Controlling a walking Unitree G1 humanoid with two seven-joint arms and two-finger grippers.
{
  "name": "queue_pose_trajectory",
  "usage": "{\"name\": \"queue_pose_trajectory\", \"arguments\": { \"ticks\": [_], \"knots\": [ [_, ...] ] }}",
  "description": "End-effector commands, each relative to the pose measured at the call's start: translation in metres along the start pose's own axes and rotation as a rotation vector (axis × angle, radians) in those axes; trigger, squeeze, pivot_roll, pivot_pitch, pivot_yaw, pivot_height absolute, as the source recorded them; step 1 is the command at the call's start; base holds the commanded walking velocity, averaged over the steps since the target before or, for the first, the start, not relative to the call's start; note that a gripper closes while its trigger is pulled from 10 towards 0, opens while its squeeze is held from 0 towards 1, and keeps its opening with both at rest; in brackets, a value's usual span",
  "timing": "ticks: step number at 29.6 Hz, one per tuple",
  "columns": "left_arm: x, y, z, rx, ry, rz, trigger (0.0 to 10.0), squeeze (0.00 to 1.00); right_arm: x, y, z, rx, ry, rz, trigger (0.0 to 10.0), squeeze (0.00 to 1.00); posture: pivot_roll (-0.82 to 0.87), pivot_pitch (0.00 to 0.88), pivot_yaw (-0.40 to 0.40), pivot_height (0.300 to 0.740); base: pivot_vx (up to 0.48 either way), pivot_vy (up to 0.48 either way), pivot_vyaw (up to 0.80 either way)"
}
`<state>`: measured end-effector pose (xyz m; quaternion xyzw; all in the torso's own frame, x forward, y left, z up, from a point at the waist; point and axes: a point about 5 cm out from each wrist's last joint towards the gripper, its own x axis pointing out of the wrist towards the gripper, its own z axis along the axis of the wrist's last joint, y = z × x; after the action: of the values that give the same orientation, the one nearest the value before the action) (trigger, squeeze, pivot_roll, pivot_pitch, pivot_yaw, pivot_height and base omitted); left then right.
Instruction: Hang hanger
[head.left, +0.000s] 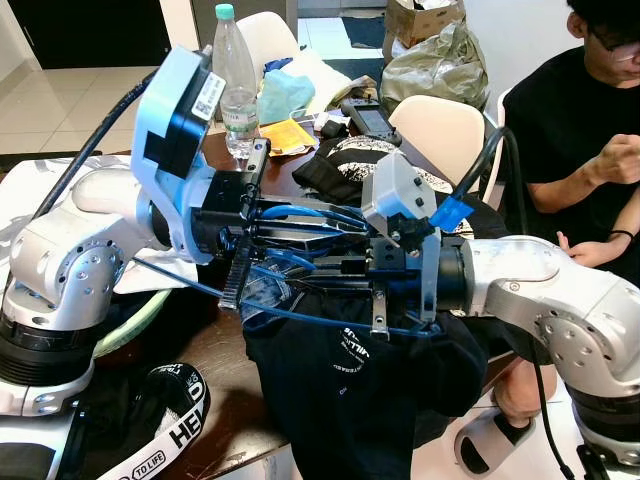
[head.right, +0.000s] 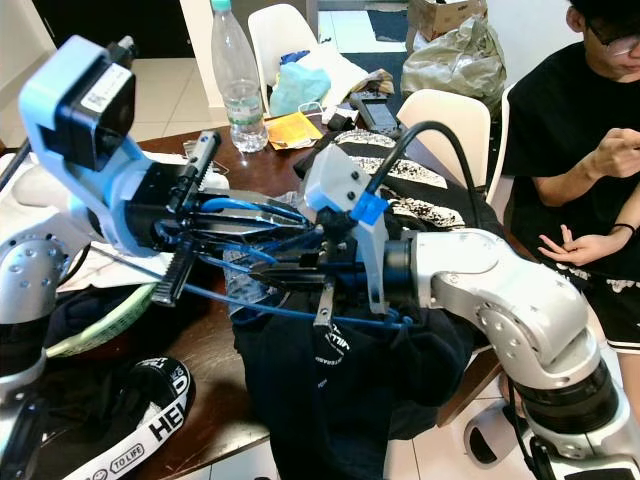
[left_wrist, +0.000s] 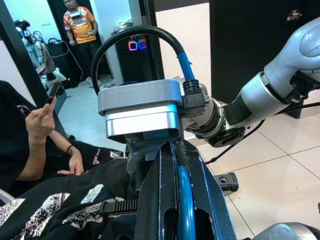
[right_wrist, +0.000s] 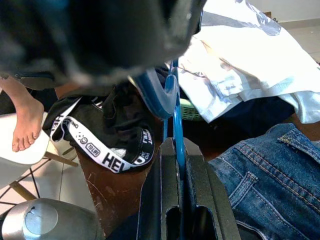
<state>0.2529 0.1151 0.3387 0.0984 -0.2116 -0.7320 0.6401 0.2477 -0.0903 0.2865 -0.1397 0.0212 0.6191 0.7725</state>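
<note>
Left eye view: blue hanger (head.left: 300, 262) clamped between left hand (head.left: 300, 225) and right hand (head.left: 290, 268)

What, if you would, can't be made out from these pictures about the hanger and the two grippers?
- Blue hanger: its hook, hidden among gripper hardware in the eye views.
- Dark shirt: how it lies on the table, covered by the right gripper.
</note>
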Motion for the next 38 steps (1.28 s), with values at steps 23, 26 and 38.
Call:
{"name": "queue_pose_trajectory", "arguments": {
  "ticks": [23,26,38],
  "knots": [
    [-0.074,0.005,-0.003,-0.043,0.133,0.348,10.0,1.00,-0.064,-0.051,-0.035,0.045,0.167,-0.398,0.0,0.00,0.08,0.149,0.017,0.740,0.000,0.000,0.00],
    [-0.085,0.002,0.001,-0.041,0.166,0.382,10.0,1.00,-0.075,-0.051,-0.031,0.027,0.142,-0.396,0.0,0.00,0.08,0.148,0.016,0.740,0.000,0.000,0.00],
    [-0.145,0.028,0.025,0.204,0.133,1.203,10.0,0.00,-0.101,-0.083,-0.010,0.070,-0.261,-0.728,10.0,0.00,0.10,0.149,0.011,0.740,0.000,0.000,0.00]
  ]
}}
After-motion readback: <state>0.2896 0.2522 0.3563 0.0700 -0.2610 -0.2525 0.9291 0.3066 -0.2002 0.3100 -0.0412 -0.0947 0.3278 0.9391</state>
